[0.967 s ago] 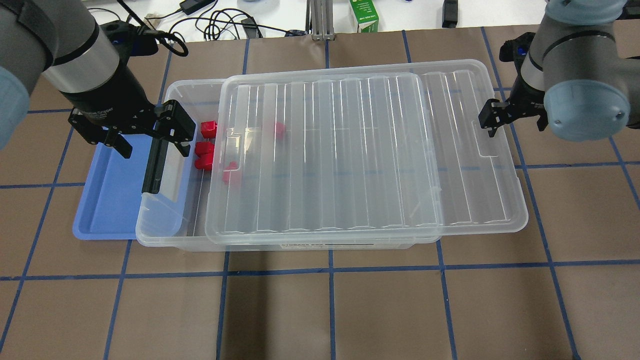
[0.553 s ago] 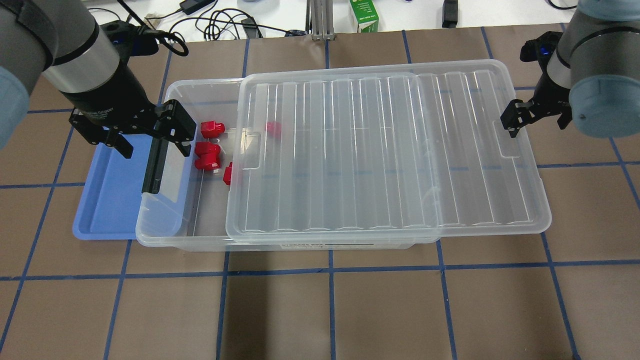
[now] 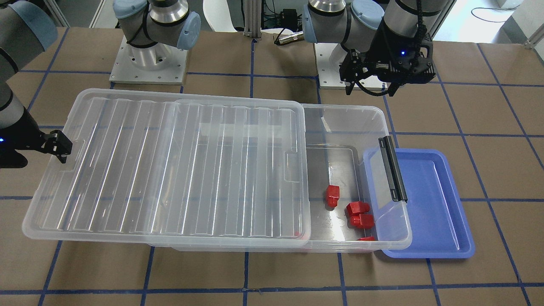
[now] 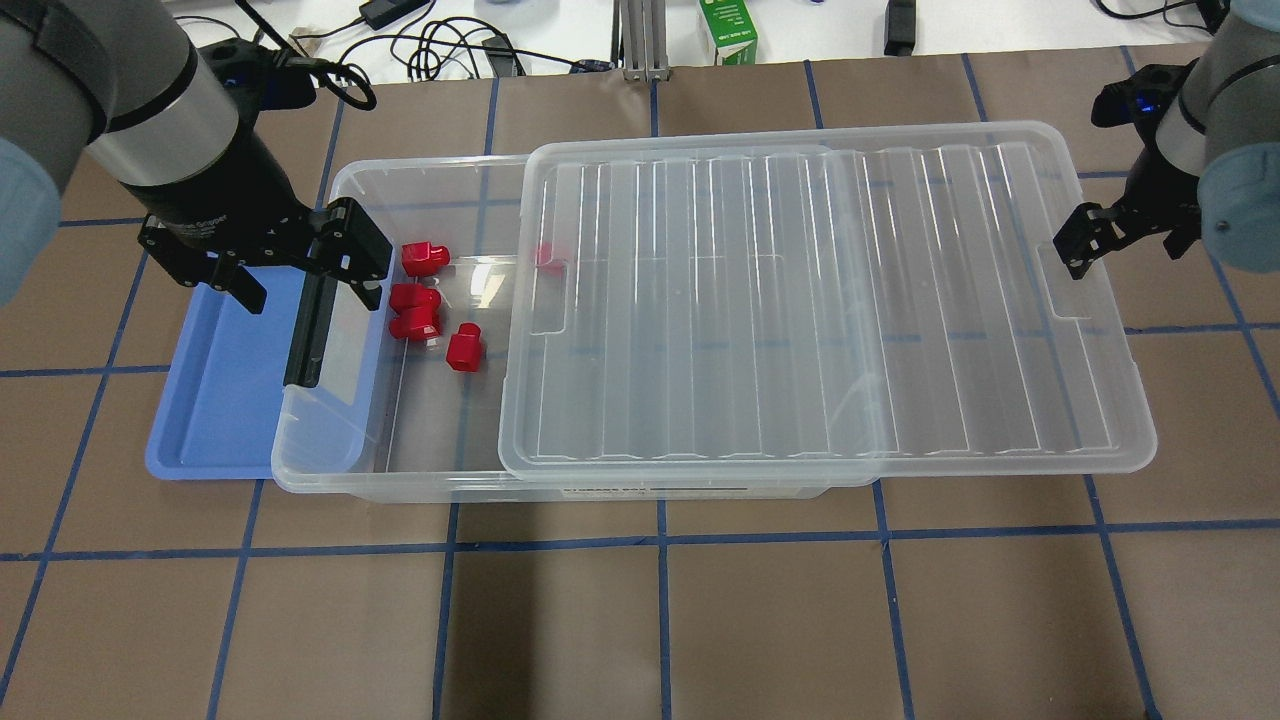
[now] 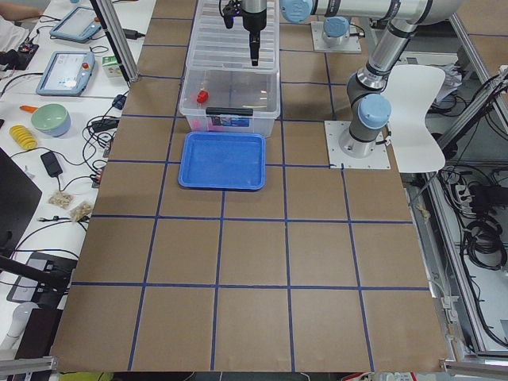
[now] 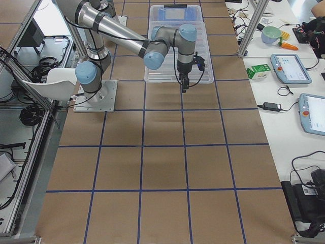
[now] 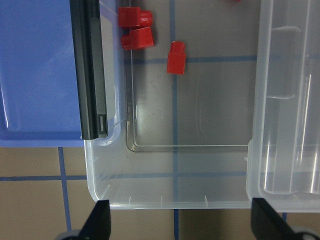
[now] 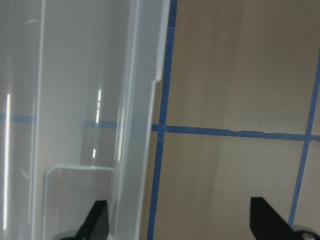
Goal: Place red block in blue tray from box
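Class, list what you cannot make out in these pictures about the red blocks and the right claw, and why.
Covered block: overhead view, the clear lid blurs it; shape unclear.
Edge block: front view, the box rim hides most.
Right claw: wrist and overhead views don't show whether it touches the lid.

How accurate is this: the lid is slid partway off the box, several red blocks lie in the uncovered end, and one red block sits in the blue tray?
One thing is wrong: the blue tray holds no block, as the exterior front-facing view shows. The red blocks all lie inside the box. The lid is indeed slid partway off, with several blocks in the uncovered end.
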You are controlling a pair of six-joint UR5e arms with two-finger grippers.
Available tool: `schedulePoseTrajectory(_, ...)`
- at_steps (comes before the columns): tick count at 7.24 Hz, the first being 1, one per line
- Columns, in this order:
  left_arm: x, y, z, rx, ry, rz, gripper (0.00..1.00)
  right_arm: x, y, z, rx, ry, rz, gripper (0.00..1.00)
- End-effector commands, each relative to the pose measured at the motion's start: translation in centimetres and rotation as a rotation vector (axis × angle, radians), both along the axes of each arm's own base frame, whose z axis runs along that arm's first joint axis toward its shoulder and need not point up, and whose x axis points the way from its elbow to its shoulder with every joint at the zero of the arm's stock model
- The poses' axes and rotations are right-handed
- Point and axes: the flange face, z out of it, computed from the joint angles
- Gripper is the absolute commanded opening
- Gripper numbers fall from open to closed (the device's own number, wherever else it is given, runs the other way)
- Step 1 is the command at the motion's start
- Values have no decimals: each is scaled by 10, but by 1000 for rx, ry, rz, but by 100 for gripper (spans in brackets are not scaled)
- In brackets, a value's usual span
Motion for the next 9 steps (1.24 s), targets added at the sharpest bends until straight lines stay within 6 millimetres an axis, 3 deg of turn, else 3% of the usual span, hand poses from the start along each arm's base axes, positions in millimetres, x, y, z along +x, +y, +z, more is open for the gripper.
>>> schedulePoseTrajectory(1, 0, -6, -6, 4, -3, -18, 100, -15, 2, 1, 4, 4, 8, 100)
schedulePoseTrajectory(2, 2, -7, -8, 7, -7, -17, 100, -34, 5, 1, 4, 1, -22, 100)
schedulePoseTrajectory(3, 6, -9, -9, 11, -7, -7, 100, -41, 8, 4, 1, 0, -24, 100)
schedulePoseTrajectory(6, 22, -47, -41, -21, -10, 36, 100, -38, 9, 7, 0, 0, -27, 100)
schedulePoseTrajectory(7, 22, -57, -55, 4, 2, 48, 100, -38, 8, 16, -11, 4, -28, 100)
schedulePoseTrajectory(9, 19, -86, -86, -18, 5, 76, 100, -26, 21, 59, -47, -3, -34, 100)
